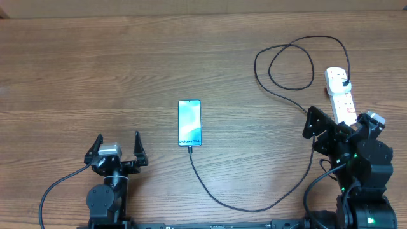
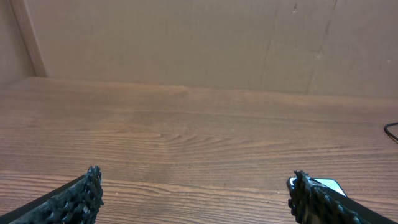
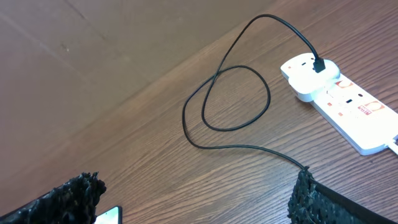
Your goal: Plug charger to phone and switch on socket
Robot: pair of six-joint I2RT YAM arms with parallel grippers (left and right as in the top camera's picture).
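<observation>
Our right gripper [image 3: 199,182] hangs spread wide and empty, angled at the socket [image 3: 351,102] just ahead to its right. It is placed there, we judge, to press a switch. The charger [image 3: 268,99] loops ahead of it, with its plug seated in the socket's far outlet and its tip apparently in the phone [image 1: 189,122], well off left. Our left gripper [image 1: 118,143] is parted too, holding nothing; the phone lies ahead to its right.

phone [image 1: 189,122]: teal-blue screen, dark edges
charger [image 3: 319,64]: plain black
socket [image 1: 341,95]: white, little red markings
table [image 1: 95,63]: brown, streaky wood grain
</observation>
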